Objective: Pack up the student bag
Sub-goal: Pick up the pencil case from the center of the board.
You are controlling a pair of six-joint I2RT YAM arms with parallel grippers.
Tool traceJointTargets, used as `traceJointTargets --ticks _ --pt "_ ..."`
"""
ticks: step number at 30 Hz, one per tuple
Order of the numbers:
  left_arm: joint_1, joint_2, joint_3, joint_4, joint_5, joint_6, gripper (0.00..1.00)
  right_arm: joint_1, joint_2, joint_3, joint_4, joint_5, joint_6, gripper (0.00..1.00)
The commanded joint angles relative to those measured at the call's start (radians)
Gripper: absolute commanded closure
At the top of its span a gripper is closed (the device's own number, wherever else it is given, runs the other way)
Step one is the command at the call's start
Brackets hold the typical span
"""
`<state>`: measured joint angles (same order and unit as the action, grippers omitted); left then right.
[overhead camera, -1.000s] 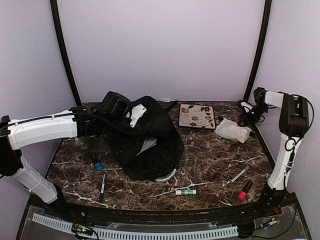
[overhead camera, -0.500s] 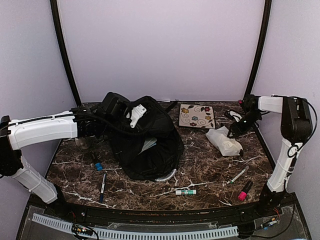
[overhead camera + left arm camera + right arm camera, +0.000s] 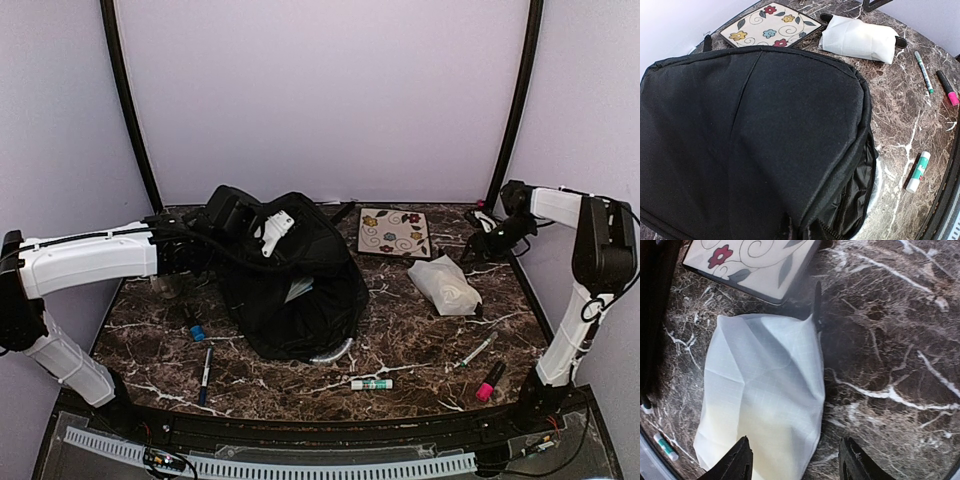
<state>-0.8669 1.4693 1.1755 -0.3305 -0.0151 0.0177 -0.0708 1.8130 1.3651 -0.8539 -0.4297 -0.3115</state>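
The student bag is a big black fabric bag standing on the left half of the marble table, its zipped mouth gaping toward the front. It fills the left wrist view, and the fabric puckers at the bottom edge of that view. My left gripper sits on the bag's top, shut on its fabric. My right gripper hangs open at the back right; its black fingertips frame a white pouch lying on the table below, nothing between them.
A floral notebook lies at the back, beside the white pouch. Near the front are a glue stick, a pink marker, a thin pen, a blue-capped marker and a black pen.
The white pouch has shifted left and forward and now lies free on the table. My right gripper has opened wider and drawn back to the right. The left arm has held still.
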Motion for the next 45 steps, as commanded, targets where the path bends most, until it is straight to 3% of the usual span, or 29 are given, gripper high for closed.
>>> traceJointTargets --ticks 1,6,11,13,15,19,28,36,45 --pt "0.008 -0.006 0.009 0.019 0.01 -0.014 1.0 -0.007 0.081 0.014 -0.062 -0.136 0.06 0.41" --pt "0.008 -0.013 0.009 0.01 0.006 -0.015 1.0 -0.009 0.1 0.013 -0.058 -0.192 0.072 0.38" --pt "0.008 -0.017 -0.001 0.008 -0.001 -0.014 1.0 -0.009 0.097 0.025 -0.067 -0.175 0.085 0.26" --pt "0.008 -0.017 -0.003 0.008 -0.001 -0.016 1.0 -0.008 0.081 0.028 -0.057 -0.134 0.098 0.03" --pt "0.008 -0.015 -0.002 0.009 0.001 -0.017 1.0 0.001 0.051 0.026 -0.04 -0.092 0.106 0.0" --pt "0.008 -0.013 -0.004 0.008 0.004 -0.017 1.0 0.063 -0.003 0.002 -0.033 0.007 0.102 0.0" --pt "0.008 -0.008 0.003 0.007 0.012 -0.019 1.0 0.166 0.055 -0.014 -0.09 0.093 0.077 0.0" --pt "0.008 -0.026 -0.009 0.005 0.008 -0.022 1.0 0.277 0.075 -0.058 -0.056 0.282 0.053 0.0" --pt "0.008 -0.027 -0.007 0.004 0.008 -0.019 1.0 0.333 0.072 -0.131 -0.003 0.306 0.041 0.32"
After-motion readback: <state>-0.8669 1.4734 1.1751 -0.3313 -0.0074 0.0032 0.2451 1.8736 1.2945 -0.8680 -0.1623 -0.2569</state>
